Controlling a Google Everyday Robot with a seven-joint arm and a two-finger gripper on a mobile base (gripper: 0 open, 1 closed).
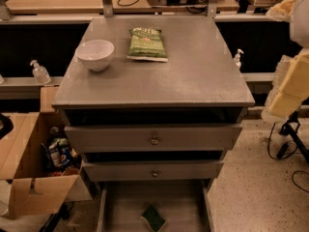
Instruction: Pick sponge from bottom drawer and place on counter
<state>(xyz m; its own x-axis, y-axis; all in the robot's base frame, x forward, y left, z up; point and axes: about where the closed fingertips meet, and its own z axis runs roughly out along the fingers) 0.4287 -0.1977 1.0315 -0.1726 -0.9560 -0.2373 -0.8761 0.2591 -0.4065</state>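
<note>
The sponge [153, 218], dark green face up with a pale yellow edge, lies turned at an angle on the plank floor of the open bottom drawer [123, 202], near the frame's bottom edge. The grey counter [193, 76] is the cabinet top above it. My gripper is partly in view. Its pale open fingers show at the right edge, level with the counter and to its right.
A white bowl [95, 54] and a green snack bag [147, 44] stand at the counter's back left. Two drawer fronts with knobs [154, 139] sit above the open drawer. An open cardboard box [34, 163] stands left of the cabinet. Cables lie on the floor at right [285, 149].
</note>
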